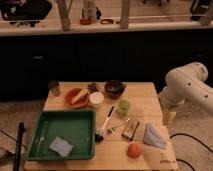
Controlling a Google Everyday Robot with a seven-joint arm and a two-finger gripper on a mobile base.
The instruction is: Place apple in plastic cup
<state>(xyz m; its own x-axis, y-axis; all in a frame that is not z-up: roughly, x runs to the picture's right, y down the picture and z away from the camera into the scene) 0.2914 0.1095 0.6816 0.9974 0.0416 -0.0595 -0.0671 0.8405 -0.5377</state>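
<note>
The apple (133, 150), round and orange-red, lies on the wooden table (145, 95) near its front right corner. The plastic cup (123, 107) is pale green and stands upright at the middle of the table, well behind the apple. My white arm (187, 85) comes in from the right. My gripper (168, 116) hangs at the table's right edge, to the right of the cup and behind the apple, apart from both. Nothing shows in it.
A green tray (75, 127) with a blue sponge (61, 146) fills the front left. Behind it stand an orange plate with a banana (76, 97), a white tub (96, 99), a dark bowl (114, 88) and a small jar (54, 88). A brush (106, 122) and a small packet (130, 131) lie between cup and apple, and a folded grey-blue cloth lies to the right of the apple.
</note>
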